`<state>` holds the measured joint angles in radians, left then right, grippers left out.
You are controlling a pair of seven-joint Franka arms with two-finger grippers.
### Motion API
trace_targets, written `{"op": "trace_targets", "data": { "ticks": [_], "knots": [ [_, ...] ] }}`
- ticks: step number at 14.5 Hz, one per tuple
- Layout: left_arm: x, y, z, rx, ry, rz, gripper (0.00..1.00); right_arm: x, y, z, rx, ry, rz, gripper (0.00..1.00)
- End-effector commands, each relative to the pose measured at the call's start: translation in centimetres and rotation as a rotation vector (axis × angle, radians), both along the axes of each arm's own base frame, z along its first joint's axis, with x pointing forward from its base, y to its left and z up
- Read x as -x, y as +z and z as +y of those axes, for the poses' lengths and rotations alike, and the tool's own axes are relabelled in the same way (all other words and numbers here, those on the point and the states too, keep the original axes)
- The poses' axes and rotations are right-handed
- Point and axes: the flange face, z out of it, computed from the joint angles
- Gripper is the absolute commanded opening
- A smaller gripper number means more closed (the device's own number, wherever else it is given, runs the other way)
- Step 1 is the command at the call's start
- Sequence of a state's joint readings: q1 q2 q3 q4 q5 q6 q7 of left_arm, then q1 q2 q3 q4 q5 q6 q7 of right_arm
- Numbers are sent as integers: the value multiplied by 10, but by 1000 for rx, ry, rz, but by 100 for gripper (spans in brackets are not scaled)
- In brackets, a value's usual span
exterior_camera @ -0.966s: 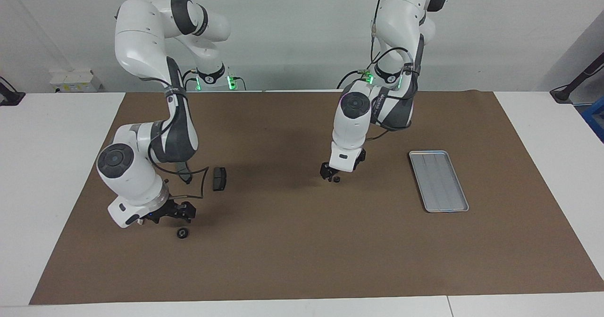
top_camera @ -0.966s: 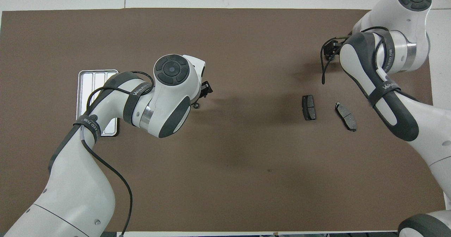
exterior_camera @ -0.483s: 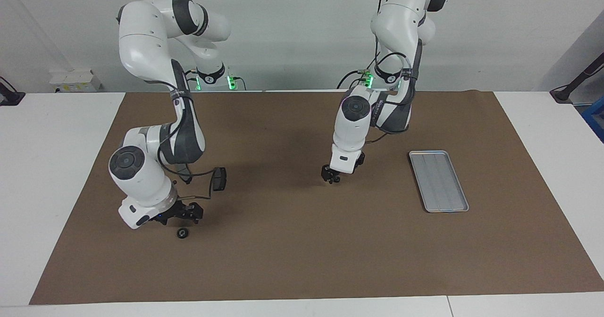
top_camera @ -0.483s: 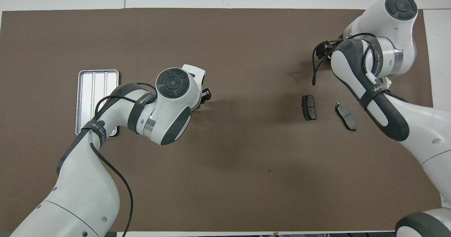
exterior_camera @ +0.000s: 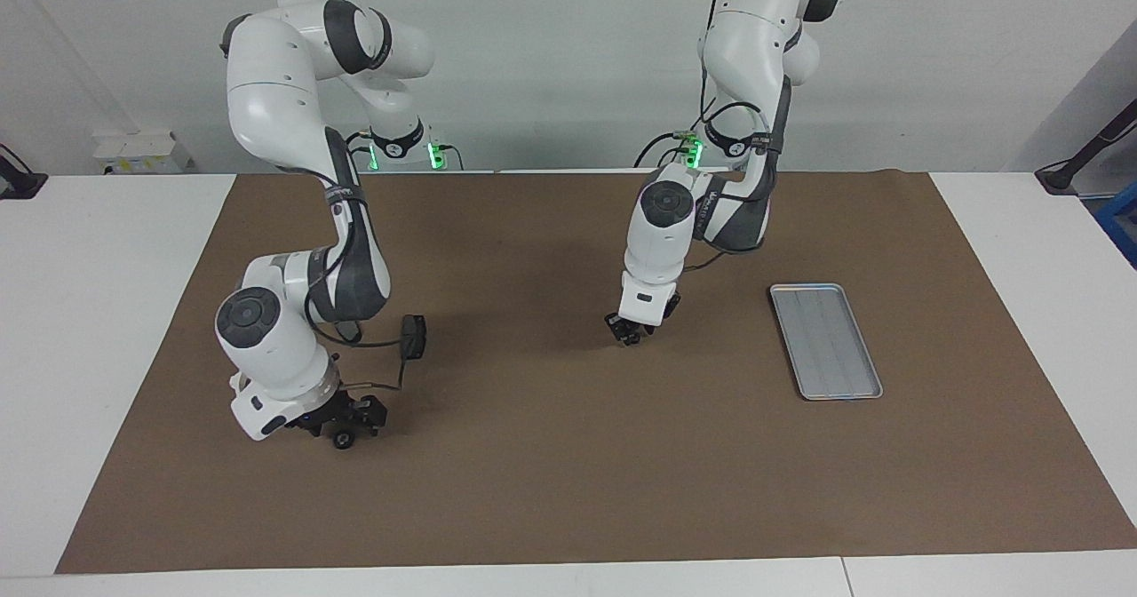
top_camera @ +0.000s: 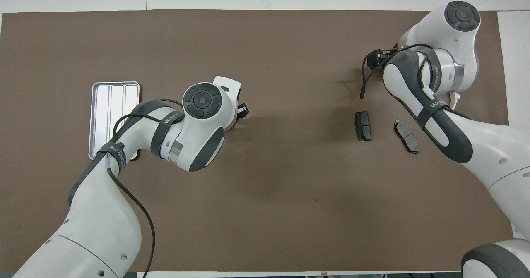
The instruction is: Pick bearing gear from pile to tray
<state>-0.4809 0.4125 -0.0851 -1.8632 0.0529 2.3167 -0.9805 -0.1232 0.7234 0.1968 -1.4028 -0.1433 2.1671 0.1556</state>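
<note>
Our left pincer (exterior_camera: 629, 334) has narrowed around a small black piece; we cannot confirm the pinch. Our right pincer (exterior_camera: 342, 419), spread, has dropped onto another black gear (exterior_camera: 342, 440).

I note: worktop (exterior_camera: 107, 313) white, mat (exterior_camera: 551, 473) plain brown. Tray (exterior_camera: 826, 341) silver-grey, faint lengthwise ribs. Two brake pads (top_camera: 363, 125) dark grey. Small round part (exterior_camera: 342, 440) black. I see arms white with dark grey joints, green lights at bases.

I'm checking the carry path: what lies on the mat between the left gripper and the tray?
Nothing: in the facing view only bare brown mat separates the left gripper from the tray.
</note>
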Motion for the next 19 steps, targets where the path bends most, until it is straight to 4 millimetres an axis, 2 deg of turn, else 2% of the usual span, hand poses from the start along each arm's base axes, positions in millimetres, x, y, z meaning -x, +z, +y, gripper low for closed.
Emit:
{"op": "trace_targets", "data": {
  "ticks": [1,3,5,8,9,10,11,12,14,15,16,17,19],
  "knots": [
    [5,-1,0,-3,8,-24,54,7,-14,-2,-4,-18,-21,100],
    [5,-2,0,3,18,-28,51,7,-13,-3,-1,-16,-21,99],
    [5,-2,0,3,23,-28,36,7,-13,-5,0,-19,-21,95],
    [8,-3,-3,1,40,-25,34,6,-12,-7,5,-14,-22,81],
    [11,-4,-6,-4,34,-19,33,6,-12,-8,7,-15,-20,74],
    [10,-4,-5,-8,34,-15,27,6,-10,-9,8,-17,-19,61],
    [11,-4,-5,-10,34,-13,17,6,-10,-11,7,-17,-17,53],
    [11,-3,-4,-19,35,-1,13,7,-11,-13,7,-20,-16,47],
    [4,11,-1,-49,40,29,11,7,-11,-13,6,-21,-14,24],
    [-4,22,6,-65,47,46,11,7,-11,-13,6,-21,-13,9],
    [-8,34,15,-73,36,50,11,7,-11,-13,6,-19,-12,0],
    [-16,58,42,-65,20,32,11,7,-12,-13,6,-19,-11,0],
    [-18,83,97,-82,-65,59,12,8,-12,-13,6,-19,-8,0]
  ]
}}
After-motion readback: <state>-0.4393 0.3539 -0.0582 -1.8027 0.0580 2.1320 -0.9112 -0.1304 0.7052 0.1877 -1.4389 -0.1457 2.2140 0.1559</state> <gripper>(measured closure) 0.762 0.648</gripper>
